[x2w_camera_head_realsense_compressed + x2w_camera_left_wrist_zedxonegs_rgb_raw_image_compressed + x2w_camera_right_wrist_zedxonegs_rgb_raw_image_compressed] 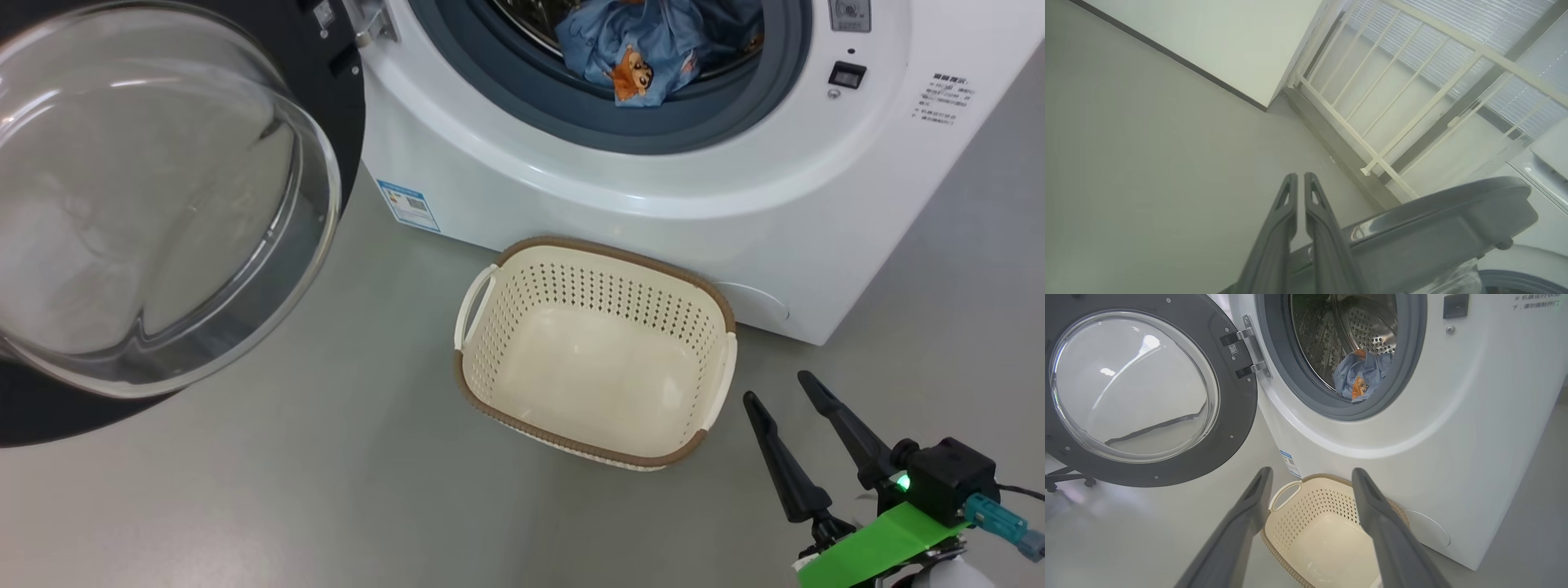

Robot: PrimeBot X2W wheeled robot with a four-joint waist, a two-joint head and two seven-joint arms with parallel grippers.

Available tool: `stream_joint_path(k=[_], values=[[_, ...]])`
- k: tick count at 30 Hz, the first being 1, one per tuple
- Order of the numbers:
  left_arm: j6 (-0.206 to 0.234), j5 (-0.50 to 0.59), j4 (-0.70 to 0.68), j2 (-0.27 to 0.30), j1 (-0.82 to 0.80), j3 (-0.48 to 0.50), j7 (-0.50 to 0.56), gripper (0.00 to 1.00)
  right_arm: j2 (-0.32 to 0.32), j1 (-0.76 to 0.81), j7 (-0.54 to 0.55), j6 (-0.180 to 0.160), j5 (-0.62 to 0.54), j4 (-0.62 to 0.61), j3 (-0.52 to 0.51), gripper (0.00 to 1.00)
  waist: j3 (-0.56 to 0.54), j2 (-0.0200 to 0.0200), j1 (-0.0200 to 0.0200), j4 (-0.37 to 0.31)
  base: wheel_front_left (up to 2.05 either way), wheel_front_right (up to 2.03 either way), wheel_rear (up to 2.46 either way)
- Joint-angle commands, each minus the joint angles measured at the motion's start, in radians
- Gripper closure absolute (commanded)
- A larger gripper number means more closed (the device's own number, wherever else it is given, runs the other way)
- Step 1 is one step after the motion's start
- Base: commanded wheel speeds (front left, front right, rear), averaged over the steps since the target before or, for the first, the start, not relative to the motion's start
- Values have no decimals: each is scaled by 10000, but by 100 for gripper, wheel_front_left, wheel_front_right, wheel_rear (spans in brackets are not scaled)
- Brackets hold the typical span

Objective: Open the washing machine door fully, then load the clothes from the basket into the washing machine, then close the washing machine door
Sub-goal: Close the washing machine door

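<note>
Head view: perforated cream plastic basket (600, 287); bulging clear glass door (155, 204).

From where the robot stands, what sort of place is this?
Probably a laundry corner, perhaps a test room set up as one: a white front-loading washing machine with its door open and clothes inside, an empty basket on the grey floor, and a window with blinds.

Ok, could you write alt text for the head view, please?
An empty cream basket stands on the floor before a white washing machine with blue printed clothes inside it. Its glass door stands open at left; the right gripper, open, shows at lower right.
</note>
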Motion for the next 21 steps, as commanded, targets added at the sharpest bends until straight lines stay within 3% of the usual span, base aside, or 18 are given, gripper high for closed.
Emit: stream_joint_path(k=[1, 10, 21], values=[[4, -125, -1, 915, -347, 163, 299, 100, -146, -292, -80, 73, -134, -250, 129, 0, 158, 0, -1, -38, 0, 0, 0], [4, -642, 772, 1057, -843, -264, 1549, 100, -262, -469, -80, 73, -184, -260, 152, 0, 497, 0, -1, -57, 0, 0, 0], [4, -931, 1004, 1136, -953, -567, 2204, 100, -352, -514, -80, 73, -178, -251, 154, 0, 596, 0, -1, -138, 0, 0, 0]])
